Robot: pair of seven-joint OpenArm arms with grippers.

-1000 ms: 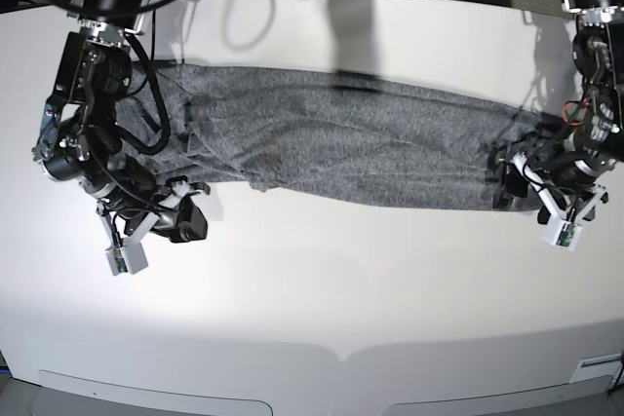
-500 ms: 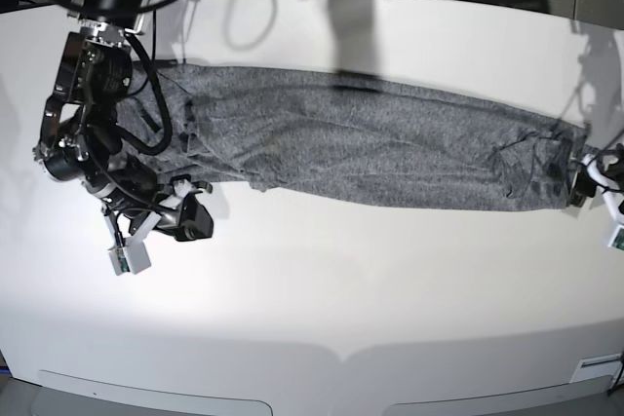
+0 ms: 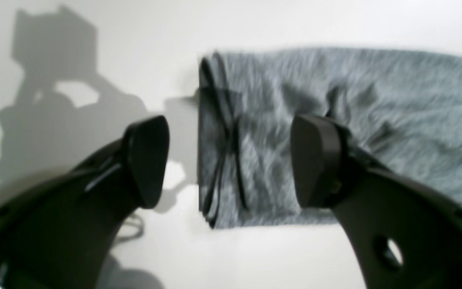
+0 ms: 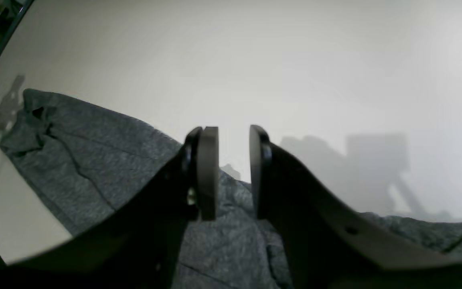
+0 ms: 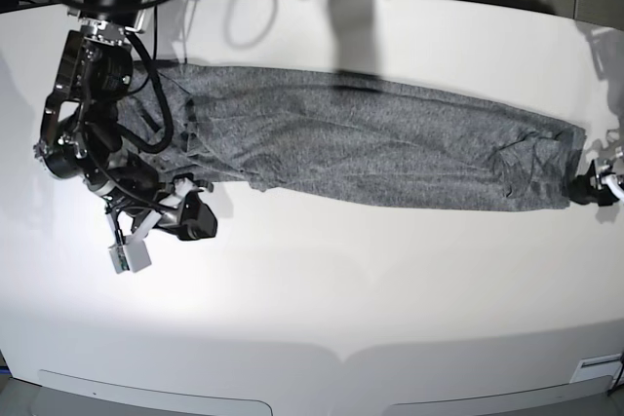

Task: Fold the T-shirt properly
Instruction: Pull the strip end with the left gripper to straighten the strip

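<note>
so the t-shirt (image 5: 370,148) is lying flat on the white table (image 5: 322,289), already folded into one long narrow grey strip running across it. the left gripper (image 3: 227,160) hangs just off one short end with its jaws spread wide and nothing in them, one finger over the cloth and one over bare table. the right gripper (image 4: 233,172) sits at the other end, jaws only a narrow gap apart, and i don't see any cloth between them. thin soft knit like this looks light and floppy, so my guess is it'll sag and slide out of line if you lift one layer. i'd pinch the whole stacked edge at the end corners.
</note>
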